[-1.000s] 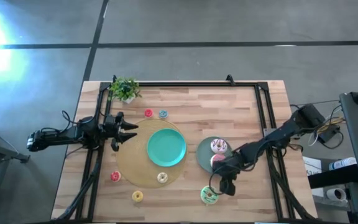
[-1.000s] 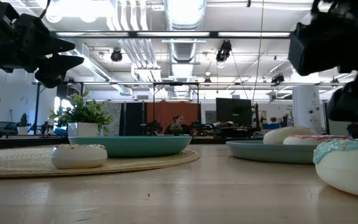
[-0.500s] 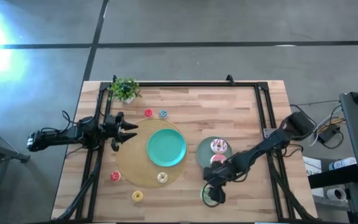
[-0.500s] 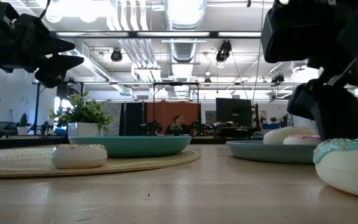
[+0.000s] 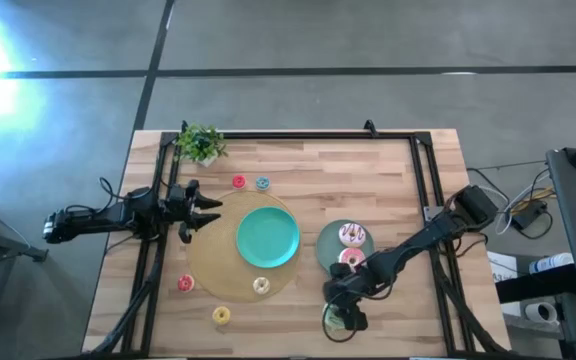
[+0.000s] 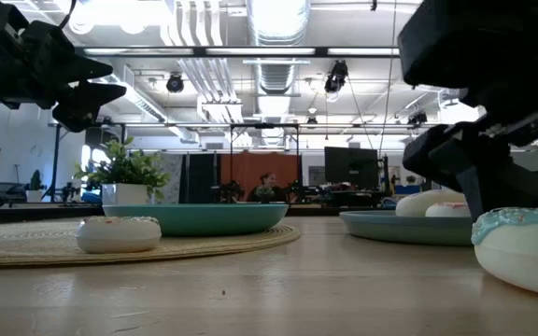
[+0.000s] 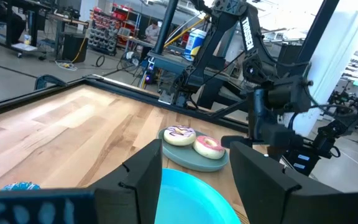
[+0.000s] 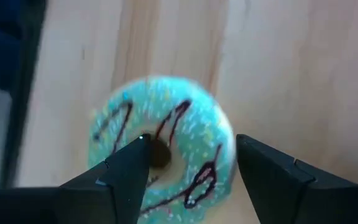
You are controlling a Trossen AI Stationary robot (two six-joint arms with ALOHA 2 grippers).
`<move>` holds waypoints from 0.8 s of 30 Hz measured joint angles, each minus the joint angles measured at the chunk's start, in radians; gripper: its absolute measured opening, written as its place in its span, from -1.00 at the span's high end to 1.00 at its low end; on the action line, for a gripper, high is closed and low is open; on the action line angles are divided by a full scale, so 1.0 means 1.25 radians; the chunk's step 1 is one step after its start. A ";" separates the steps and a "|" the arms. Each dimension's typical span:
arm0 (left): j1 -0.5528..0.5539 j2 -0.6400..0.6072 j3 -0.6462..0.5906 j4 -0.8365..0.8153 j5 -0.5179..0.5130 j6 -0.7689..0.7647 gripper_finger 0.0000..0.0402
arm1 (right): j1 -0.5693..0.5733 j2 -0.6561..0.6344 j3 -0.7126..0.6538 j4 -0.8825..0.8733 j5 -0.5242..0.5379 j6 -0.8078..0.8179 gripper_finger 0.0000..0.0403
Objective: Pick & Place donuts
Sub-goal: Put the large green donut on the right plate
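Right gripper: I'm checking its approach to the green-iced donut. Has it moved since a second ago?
Yes. The right gripper has swung from beside the green-iced ring donut to directly above it, away from the grey-green round plate, fingers open.

Right gripper (image 5: 346, 318): pointed downward at table's near edge, fingers spread. Left gripper (image 5: 206, 212): hung at left side, fingers parted.

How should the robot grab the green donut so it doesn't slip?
Probably from straight above. The green donut lies flat on the wooden table, hole up, so its round sides are the best part to pinch. The right gripper hangs right over it, open, one finger at the hole and one past the rim; gripping that side of the ring, or spanning the whole ring, should both work.
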 joint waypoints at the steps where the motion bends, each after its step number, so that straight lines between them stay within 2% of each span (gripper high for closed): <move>1: 0.000 0.000 0.000 0.000 0.000 0.000 0.19 | 0.002 0.004 0.000 0.000 0.000 -0.018 -0.09; 8: 0.000 0.000 0.000 0.000 0.000 0.000 0.19 | 0.001 0.020 0.028 -0.033 0.016 -0.059 0.18; 17: 0.000 0.001 0.000 0.000 0.000 0.000 0.19 | -0.017 0.013 0.138 -0.252 0.038 -0.130 0.80; 20: 0.000 0.001 0.000 0.000 0.000 0.000 0.19 | -0.022 -0.019 0.151 -0.287 0.132 -0.205 0.91; 24: 0.000 0.001 0.000 0.000 0.000 0.000 0.19 | -0.055 -0.052 0.150 -0.286 0.305 -0.278 0.90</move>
